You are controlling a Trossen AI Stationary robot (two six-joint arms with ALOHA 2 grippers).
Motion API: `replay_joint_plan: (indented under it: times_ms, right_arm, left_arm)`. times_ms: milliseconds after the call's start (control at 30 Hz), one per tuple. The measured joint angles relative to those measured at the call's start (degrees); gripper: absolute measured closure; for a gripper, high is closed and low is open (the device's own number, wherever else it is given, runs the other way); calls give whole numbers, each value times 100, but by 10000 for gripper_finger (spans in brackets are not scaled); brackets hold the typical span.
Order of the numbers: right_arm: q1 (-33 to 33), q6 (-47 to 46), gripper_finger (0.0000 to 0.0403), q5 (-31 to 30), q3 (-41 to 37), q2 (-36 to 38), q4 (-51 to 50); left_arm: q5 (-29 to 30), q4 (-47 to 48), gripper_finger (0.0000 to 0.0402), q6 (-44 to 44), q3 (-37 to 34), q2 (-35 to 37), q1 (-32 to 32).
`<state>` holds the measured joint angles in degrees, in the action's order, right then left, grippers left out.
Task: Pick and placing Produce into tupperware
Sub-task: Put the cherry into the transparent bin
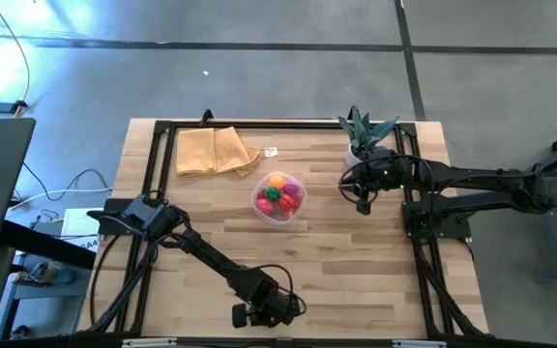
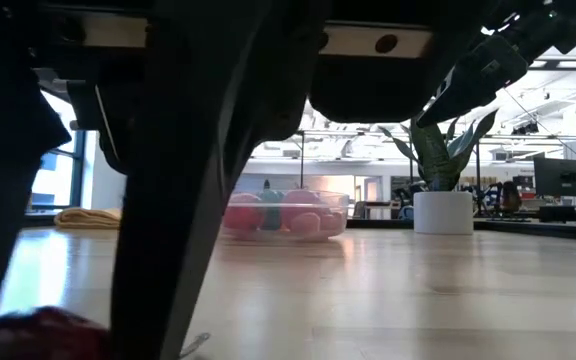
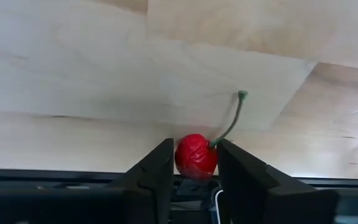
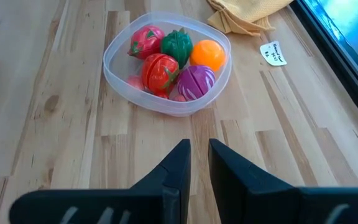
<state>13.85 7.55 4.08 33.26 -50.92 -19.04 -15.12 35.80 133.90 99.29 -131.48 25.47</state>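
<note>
Fingers of the left gripper (image 3: 194,163) pinch a small red toy cherry (image 3: 196,155) at the table's near edge, well apart from the round clear plastic tupperware (image 1: 262,206) of produce mid-table, nearer which the right gripper (image 4: 194,158) hangs, nearly closed, empty.

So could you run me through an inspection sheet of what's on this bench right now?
Surface: wooden table with a black frame.
Job's things: clear tupperware holds red, green, orange and purple produce; a cherry sits between the left gripper's fingers.
Clutter: folded yellow cloth, small paper tag, potted plant.
Grippers: left gripper at the near table edge, closing around the cherry; right gripper nearly shut, hovering beside the tupperware.
Cables: several on the floor left of the table.
Surroundings: concrete floor; large room beyond.
</note>
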Motion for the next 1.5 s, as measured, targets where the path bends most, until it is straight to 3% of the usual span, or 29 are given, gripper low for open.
replay_joint_plan:
  times_ms: [333,1200,1500]
  right_arm:
    - [1,-2,357,0,0,0,0]
    - [1,-1,357,0,0,0,1]
    - [1,0,357,0,0,0,1]
  left_arm:
    - [75,19,324,-150,0,2,2]
    - [239,188,323,-364,13,52,0]
    - [708,1707,323,-691,851,94,-2]
